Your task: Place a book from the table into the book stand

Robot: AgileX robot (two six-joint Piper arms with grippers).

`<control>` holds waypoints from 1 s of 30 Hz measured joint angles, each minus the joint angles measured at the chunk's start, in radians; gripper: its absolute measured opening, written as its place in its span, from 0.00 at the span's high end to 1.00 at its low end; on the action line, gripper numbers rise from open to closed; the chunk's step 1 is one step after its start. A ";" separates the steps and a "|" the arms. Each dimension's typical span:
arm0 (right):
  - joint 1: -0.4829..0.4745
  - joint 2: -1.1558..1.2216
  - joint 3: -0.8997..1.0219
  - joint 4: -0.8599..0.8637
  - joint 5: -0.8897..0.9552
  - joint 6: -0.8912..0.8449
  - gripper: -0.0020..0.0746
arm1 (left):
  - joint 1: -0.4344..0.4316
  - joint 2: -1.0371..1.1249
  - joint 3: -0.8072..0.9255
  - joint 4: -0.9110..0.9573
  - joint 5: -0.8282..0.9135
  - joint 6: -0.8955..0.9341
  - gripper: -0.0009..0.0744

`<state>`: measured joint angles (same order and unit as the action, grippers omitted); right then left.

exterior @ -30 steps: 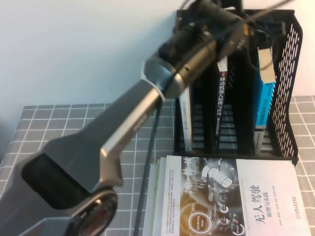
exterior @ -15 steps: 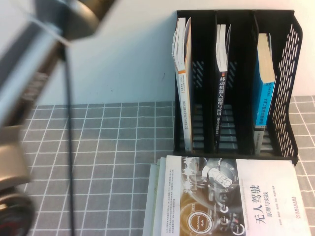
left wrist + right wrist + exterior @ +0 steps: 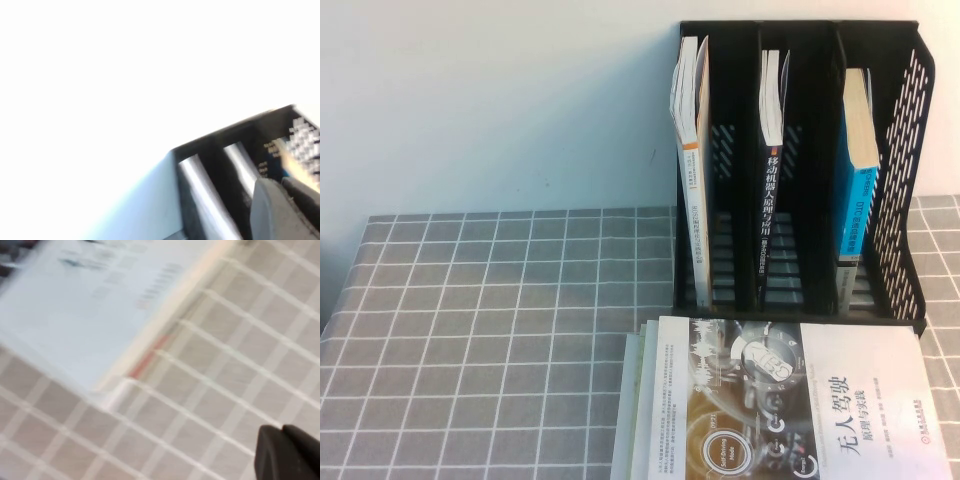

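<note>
Grid-cloth tabletop: my blue-spined book, stiff, stands in book stand; left gripper clenched empty well back from it, right gripper unclear.

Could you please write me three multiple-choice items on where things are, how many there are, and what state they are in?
1. Which compartment of the book stand holds the book with the blue spine?
A. left
B. middle
C. right

2. How many books stand upright in the book stand?
A. one
B. three
C. five

3. How is the left gripper?
A. shut
B. wide open
C. clamped on a book lying on the table

Key:
1 C: the blue spine sits beside the perforated right wall.
2 B: there is one book in each compartment.
3 A: its fingers meet, up high, well away from the stand.

The right gripper hangs over the table by a book's edge.
</note>
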<state>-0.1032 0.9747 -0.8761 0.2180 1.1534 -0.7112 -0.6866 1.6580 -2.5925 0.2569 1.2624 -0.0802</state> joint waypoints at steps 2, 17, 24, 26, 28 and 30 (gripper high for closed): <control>0.001 -0.045 0.000 -0.069 -0.048 0.021 0.98 | 0.000 -0.032 0.000 -0.038 0.000 0.021 0.99; 0.003 -0.494 0.051 0.131 -0.220 0.003 0.98 | 0.000 -0.432 0.727 -0.200 -0.317 0.089 0.99; 0.004 -0.677 0.228 0.286 -0.253 -0.037 0.98 | 0.000 -0.659 1.199 -0.236 -0.647 0.092 0.99; 0.004 -0.730 0.286 0.303 -0.271 -0.050 0.98 | 0.000 -0.701 1.272 -0.234 -0.694 0.092 0.99; 0.004 -0.791 0.351 0.323 -0.281 -0.066 0.98 | 0.000 -0.732 1.328 -0.236 -0.727 0.092 0.99; 0.006 -0.845 0.403 0.341 -0.288 -0.070 0.98 | 0.000 -0.748 1.359 -0.237 -0.740 0.092 0.99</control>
<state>-0.0969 0.1295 -0.4727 0.5585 0.8655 -0.7816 -0.6863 0.9103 -1.2332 0.0203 0.5227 0.0114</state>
